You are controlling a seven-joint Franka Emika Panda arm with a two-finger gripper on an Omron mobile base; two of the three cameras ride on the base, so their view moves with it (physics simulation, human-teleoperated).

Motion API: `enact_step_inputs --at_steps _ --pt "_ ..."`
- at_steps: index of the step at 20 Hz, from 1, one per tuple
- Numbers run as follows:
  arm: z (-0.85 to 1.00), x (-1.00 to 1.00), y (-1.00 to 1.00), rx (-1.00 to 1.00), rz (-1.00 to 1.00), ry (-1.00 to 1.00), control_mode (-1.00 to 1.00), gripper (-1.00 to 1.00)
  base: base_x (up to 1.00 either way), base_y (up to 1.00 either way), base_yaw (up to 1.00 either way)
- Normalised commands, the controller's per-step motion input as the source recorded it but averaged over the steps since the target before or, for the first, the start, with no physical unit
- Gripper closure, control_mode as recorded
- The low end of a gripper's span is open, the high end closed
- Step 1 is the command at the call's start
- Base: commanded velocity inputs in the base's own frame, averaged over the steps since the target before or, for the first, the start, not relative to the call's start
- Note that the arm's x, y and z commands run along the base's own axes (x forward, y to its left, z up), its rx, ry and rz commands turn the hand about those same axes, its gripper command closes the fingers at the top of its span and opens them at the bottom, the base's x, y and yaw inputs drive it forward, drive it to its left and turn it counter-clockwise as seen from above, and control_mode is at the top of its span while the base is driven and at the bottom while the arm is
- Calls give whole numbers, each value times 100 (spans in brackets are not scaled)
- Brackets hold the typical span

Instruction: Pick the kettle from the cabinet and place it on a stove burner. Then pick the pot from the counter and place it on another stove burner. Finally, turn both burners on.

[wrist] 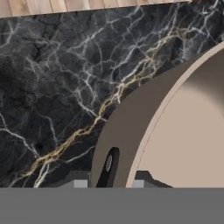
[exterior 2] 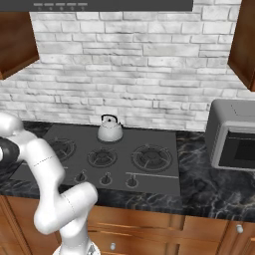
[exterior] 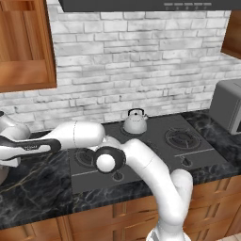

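pot (wrist: 175, 131) sits on the counter (wrist: 57, 87), left of the cooktop (exterior: 155, 146), its beige rim and pale inside close under the hand. gripper (wrist: 107, 181) straddles the pot's wall by a dark side handle (wrist: 107, 168), one tip on each side, not yet closed on the rim. kettle (exterior: 135, 121) stands on a rear burner of the cooktop, against the brick wall (exterior: 141, 61).

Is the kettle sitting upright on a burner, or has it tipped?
Upright: the kettle stands on a rear burner of the cooktop, handle arched on top, base flat.
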Motion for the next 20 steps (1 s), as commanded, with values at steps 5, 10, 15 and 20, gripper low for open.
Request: enact_step_inputs --at_steps 5,10,15,20 --pt "3 -12 -5 0 0 -1 -100 100 0 0 0" --pt "26 -20 -11 0 0 -3 -100 100 0 0 0" --pt "17 -27 -19 0 0 -5 -100 100 0 0 0" --pt "17 -23 -39 0 0 -11 -100 100 0 0 0"
